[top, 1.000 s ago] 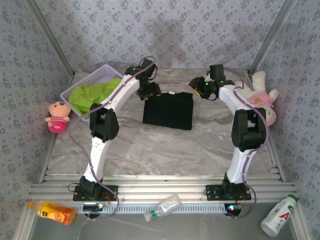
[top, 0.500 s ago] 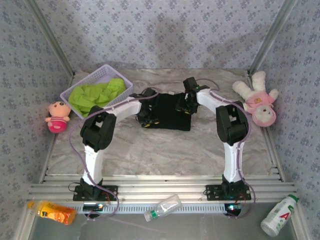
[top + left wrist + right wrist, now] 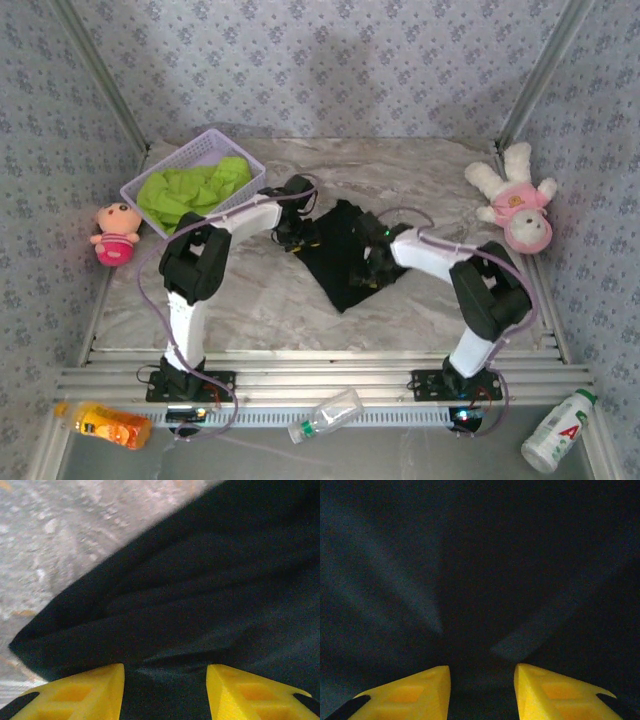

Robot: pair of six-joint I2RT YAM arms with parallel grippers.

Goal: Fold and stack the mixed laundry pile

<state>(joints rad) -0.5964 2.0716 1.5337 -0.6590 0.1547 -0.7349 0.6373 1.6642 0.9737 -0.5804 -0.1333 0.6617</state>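
One black T-shirt point(image 3: 338, 262) under left end effector point(image 3: 165, 669) and right end effector point(image 3: 481, 670), one lime-green T-shirt point(image 3: 190, 190) apart.

From above, the arms cover part of the black shirt point(image 3: 337, 282). Its far-left corner lies under the left gripper point(image 3: 297, 236) and its right side under the right gripper point(image 3: 366, 272). We cannot make out either one's fingers, which are too small and dark there.

In the left wrist view the fingers point(image 3: 85, 690) run off the bottom edge, the shirt runs off the top and right, and the table point(image 3: 60, 535) is blurred. In the right wrist view the shirt passes every edge, and it is too dark for us to tell which part we see.

The green shirt point(image 3: 195, 190) sits bunched behind the basket point(image 3: 165, 158) wall, so we cannot tell its shape. The bottle point(image 3: 558, 430) label is too small to read.
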